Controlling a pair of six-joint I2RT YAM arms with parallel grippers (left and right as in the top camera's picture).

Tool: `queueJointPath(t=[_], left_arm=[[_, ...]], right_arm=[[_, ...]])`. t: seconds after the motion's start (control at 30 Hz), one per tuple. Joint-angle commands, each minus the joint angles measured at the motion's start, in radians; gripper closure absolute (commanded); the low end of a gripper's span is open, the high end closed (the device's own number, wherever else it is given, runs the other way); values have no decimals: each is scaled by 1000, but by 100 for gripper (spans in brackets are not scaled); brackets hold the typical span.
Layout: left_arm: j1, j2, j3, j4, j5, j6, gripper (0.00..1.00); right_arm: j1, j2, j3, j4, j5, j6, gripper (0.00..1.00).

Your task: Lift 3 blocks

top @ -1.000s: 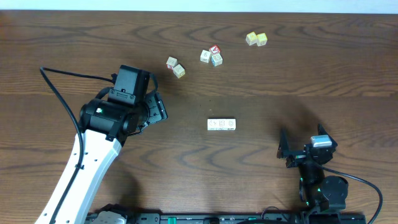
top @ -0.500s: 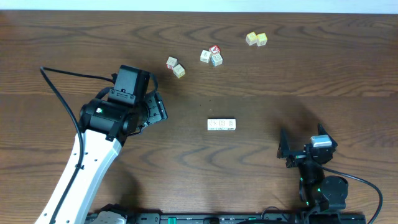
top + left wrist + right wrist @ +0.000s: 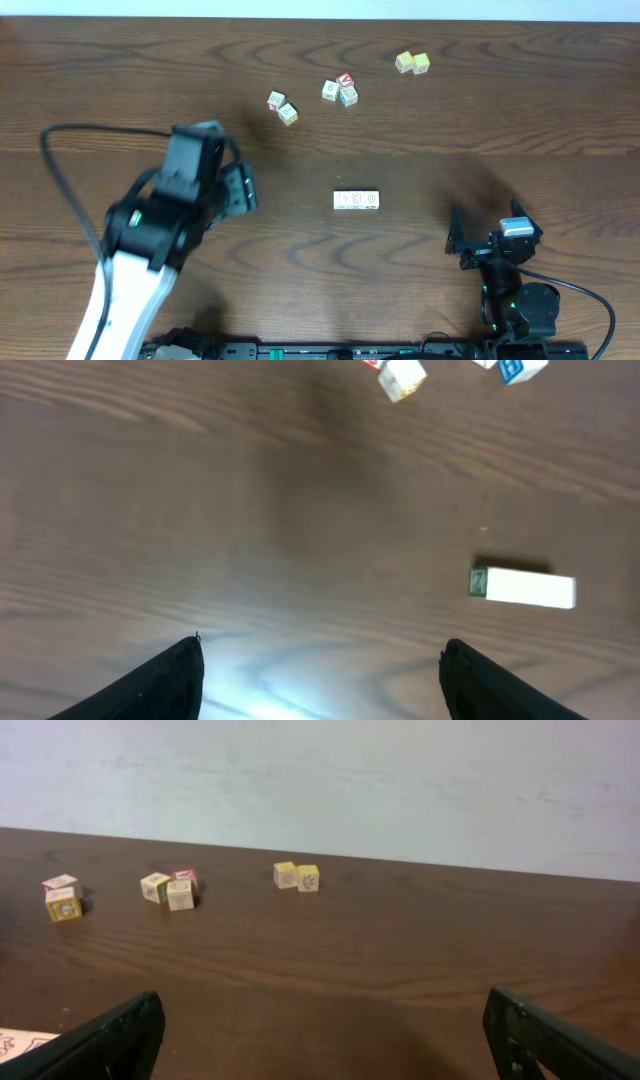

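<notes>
The left gripper (image 3: 243,190) hangs over bare table (image 3: 120,70) with its jaws spread wide and nothing between them; the 3 blocks (image 3: 356,199) lie ahead of it and off to its right-finger side, outside the gap, so a grasp is not yet set up. The blocks sit flat, touching end to end in one straight row; that packing looks deliberate, since one squeeze along the row's length could press all three together and lift them as a single bar, where a pinch across the width would catch only one cube. The jaws probably stand wide for that reason, as the row is long.

The right gripper (image 3: 487,232) hangs well above the table near the table's front edge, its jaws likewise spread and empty; the row is off to its left, and only a corner shows at the bottom edge of its own view. It seems parked out of the way.

Farther beyond the left gripper lie a loose two-cube pair (image 3: 282,107), a red-topped cluster (image 3: 341,89) and a pale yellow pair (image 3: 412,63), all well apart from the row.
</notes>
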Motion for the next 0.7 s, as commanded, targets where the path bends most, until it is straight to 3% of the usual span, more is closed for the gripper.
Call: queueJointPath(t=[0.0, 0.13, 0.2, 0.43, 0.67], left_arm=[[63, -110, -163, 68, 5, 123, 24], [138, -301, -412, 310, 210, 322, 24], [163, -401, -510, 408, 260, 367, 24], [287, -744, -726, 508, 262, 367, 24], [330, -874, -804, 566, 262, 367, 24]], right_arm=[[-8, -7, -2, -4, 9, -10, 1], [-8, -7, -2, -4, 9, -10, 1], [-8, -7, -2, -4, 9, -10, 1], [-8, -7, -2, -4, 9, -10, 1], [-8, -7, -2, -4, 9, -10, 1]])
